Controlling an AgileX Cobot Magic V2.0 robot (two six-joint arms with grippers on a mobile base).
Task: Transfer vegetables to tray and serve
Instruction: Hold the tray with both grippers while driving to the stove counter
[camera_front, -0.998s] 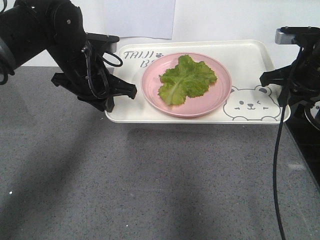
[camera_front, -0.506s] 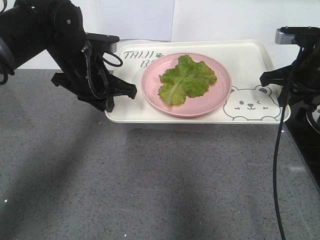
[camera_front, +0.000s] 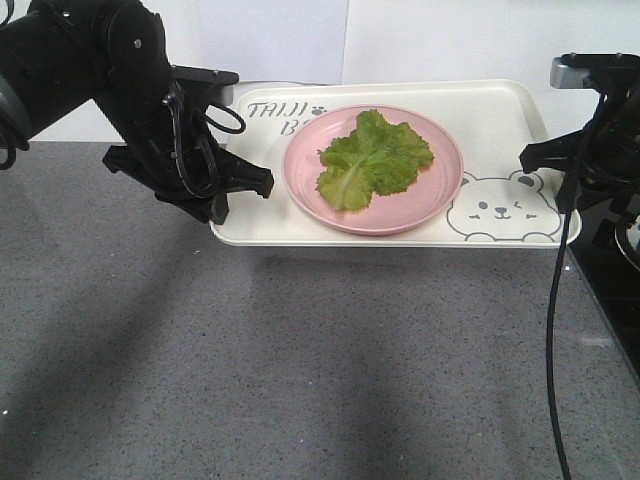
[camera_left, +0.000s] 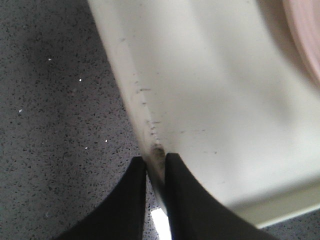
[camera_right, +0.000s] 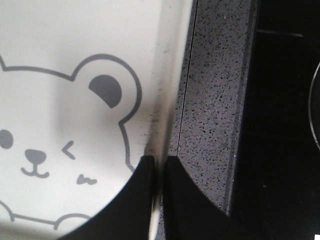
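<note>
The cream tray (camera_front: 500, 110) hangs above the grey counter, held at both short ends. On it sits a round pink plate (camera_front: 440, 200) carrying the vegetables (camera_front: 372, 158), a crinkled green lettuce leaf. My left gripper (camera_front: 240, 185) is shut on the tray's left rim (camera_left: 145, 120), one finger inside and one outside (camera_left: 156, 161). My right gripper (camera_front: 548, 165) is shut on the tray's right rim (camera_right: 167, 100), beside the bear drawing (camera_right: 55, 145); its fingers (camera_right: 159, 161) pinch the edge.
Speckled grey countertop (camera_front: 300, 370) lies under and in front of the tray. A black glossy surface (camera_right: 285, 125) borders the counter on the right. A white wall stands behind. A black cable (camera_front: 550, 330) hangs from the right arm.
</note>
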